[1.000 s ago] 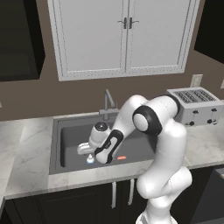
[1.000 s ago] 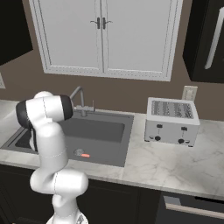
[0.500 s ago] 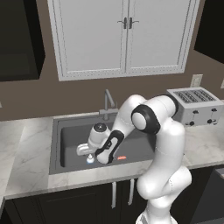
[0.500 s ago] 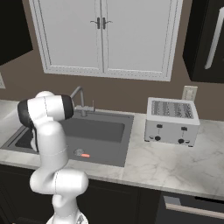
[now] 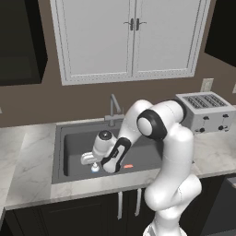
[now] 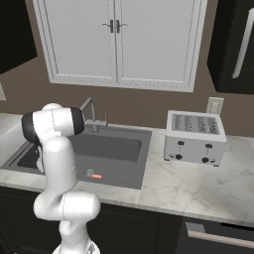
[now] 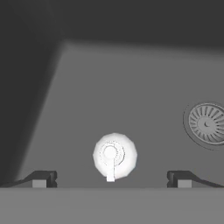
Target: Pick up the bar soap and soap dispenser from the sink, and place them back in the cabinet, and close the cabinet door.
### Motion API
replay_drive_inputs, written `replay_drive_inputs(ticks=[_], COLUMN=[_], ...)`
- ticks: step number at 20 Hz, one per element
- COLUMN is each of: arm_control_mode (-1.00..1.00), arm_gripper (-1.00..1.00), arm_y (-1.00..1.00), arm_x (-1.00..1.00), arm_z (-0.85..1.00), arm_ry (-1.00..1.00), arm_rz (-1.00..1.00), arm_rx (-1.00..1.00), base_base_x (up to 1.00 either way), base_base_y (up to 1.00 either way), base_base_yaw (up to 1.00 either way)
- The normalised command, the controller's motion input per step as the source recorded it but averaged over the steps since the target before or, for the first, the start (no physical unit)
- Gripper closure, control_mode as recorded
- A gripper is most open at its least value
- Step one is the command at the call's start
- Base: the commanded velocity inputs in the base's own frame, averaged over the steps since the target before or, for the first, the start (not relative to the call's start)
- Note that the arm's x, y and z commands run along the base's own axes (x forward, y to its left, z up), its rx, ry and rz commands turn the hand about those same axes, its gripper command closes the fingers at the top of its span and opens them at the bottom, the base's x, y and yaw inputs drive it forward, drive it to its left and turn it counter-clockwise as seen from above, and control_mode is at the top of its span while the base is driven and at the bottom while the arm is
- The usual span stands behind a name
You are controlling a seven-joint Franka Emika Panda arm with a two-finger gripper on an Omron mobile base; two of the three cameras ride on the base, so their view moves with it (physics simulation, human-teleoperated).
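Observation:
In the hand view I look straight down on the soap dispenser (image 7: 114, 156), its white pump top centred between my two spread fingertips (image 7: 42, 179). My gripper (image 7: 111, 179) is open and hangs just above it, holding nothing. From the left base view the gripper (image 5: 91, 161) sits low in the sink (image 5: 73, 138), over the small blue soap dispenser (image 5: 95, 168). The bar soap (image 5: 128, 166) lies flat on the basin floor to its right, and in the right base view the bar soap (image 6: 96, 175) is beside the drain. The dark cabinet (image 6: 229, 49) with a silver bar handle hangs at upper right.
The round drain (image 7: 207, 124) lies right of the dispenser. A slim faucet (image 5: 113, 107) stands behind the basin. A silver toaster (image 6: 193, 136) sits on the marble counter (image 6: 168, 191) to the right. White panelled doors (image 5: 131, 37) hang above the sink.

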Motion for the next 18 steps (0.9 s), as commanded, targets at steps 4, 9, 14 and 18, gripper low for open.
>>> replay_drive_inputs(ticks=[4,9,14,18], arm_control_mode=[-1.00,-1.00,-1.00,-1.00], arm_gripper=[-1.00,-1.00,-1.00,-1.00], arm_y=[0.00,0.00,0.00,0.00], arm_x=[0.01,0.01,0.02,0.03], arm_z=[-0.07,-0.06,-0.07,-0.08], arm_ry=[0.00,0.00,0.00,0.00], arm_rz=[0.00,0.00,0.00,0.00], arm_rx=[0.00,0.00,0.00,0.00], base_base_x=[0.00,0.00,0.00,0.00], base_base_y=[0.00,0.00,0.00,0.00], base_base_yaw=[0.00,0.00,0.00,0.00])
